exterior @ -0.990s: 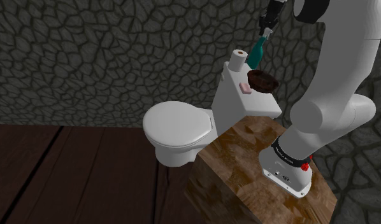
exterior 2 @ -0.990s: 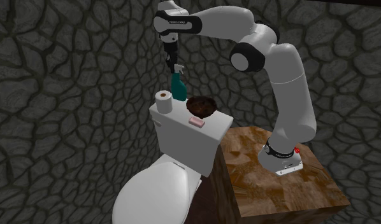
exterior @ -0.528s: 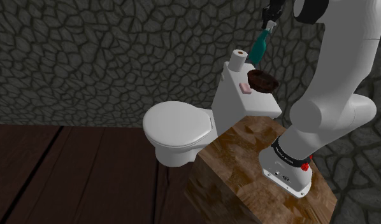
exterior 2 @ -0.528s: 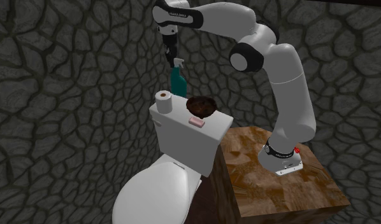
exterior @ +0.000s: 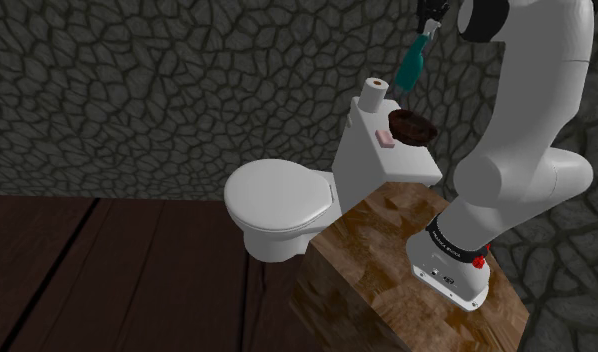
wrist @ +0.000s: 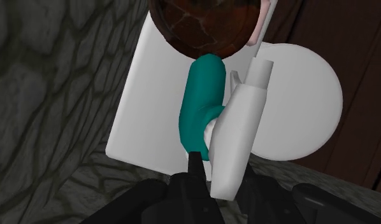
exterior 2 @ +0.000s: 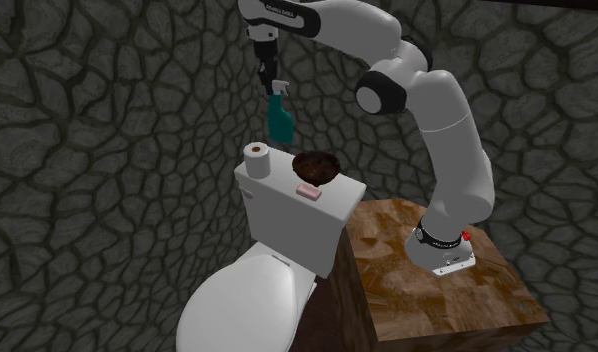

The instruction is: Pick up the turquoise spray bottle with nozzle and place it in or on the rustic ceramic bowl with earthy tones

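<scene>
the pick-up looks done. the gripper [exterior 2: 268, 72] is closed on the white nozzle head of the teal spray bottle [exterior 2: 282, 120]. the bottle hangs tilted in the air, well clear of the toilet tank [exterior 2: 287, 225]. what is left, as i judge it, is the carry over to the dark brown bowl [exterior 2: 315, 167] on the tank lid, then the lowering and the release. nothing lies in the bowl yet.

the second exterior view gives the height best: there is open air between the bottle's base and the tank top. the bottle hangs above the space between the paper roll [exterior 2: 256, 160] and the bowl, and a pink soap [exterior 2: 308, 190] lies on the near side of the bowl.

the shoulder view shows the slant more plainly. the nozzle end is up at the gripper and the base swings down toward the paper roll side, so the bottle is not yet over the bowl.

the wrist view shows what the other two cannot: the grip itself. a black finger [wrist: 194, 167] presses against the white trigger part. looking along the bottle, its base overlaps the bowl's rim, with the white toilet lid [wrist: 304, 108] beyond. that view gives no sense of how high the bottle hangs.
</scene>
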Robot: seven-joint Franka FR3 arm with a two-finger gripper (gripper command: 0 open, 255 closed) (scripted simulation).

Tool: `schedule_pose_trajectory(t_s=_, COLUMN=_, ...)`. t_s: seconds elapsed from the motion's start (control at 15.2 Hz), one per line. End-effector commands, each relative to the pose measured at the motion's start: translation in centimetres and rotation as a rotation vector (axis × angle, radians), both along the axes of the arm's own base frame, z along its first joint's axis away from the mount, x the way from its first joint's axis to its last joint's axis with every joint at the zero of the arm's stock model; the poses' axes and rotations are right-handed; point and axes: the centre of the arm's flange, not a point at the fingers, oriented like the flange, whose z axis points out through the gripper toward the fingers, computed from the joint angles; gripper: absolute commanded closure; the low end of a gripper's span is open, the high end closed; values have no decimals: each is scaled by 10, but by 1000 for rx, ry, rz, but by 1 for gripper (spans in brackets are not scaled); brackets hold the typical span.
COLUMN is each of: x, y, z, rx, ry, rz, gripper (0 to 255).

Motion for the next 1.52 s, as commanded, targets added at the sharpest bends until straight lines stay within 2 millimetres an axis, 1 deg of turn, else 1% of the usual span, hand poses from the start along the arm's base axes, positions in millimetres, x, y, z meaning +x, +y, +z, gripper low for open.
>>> schedule_pose_trajectory(t_s=0.0, x=1, y=1, z=12, rx=0, ry=0, rz=0, gripper=255)
schedule_pose_trajectory(t_s=0.2, x=1, y=1, z=28, rx=0, ry=0, rz=0, gripper=255)
schedule_pose_trajectory(t_s=0.26, x=1, y=1, z=30, rx=0, ry=0, rz=0, gripper=255)
schedule_pose_trajectory(t_s=1.19, x=-140, y=88, z=112, rx=0, ry=0, rz=0, gripper=255)
schedule_pose_trajectory(t_s=1.25, x=-152, y=95, z=119, rx=0, ry=0, rz=0, gripper=255)
schedule_pose_trajectory(t_s=1.45, x=-152, y=95, z=103, rx=0, ry=0, rz=0, gripper=255)
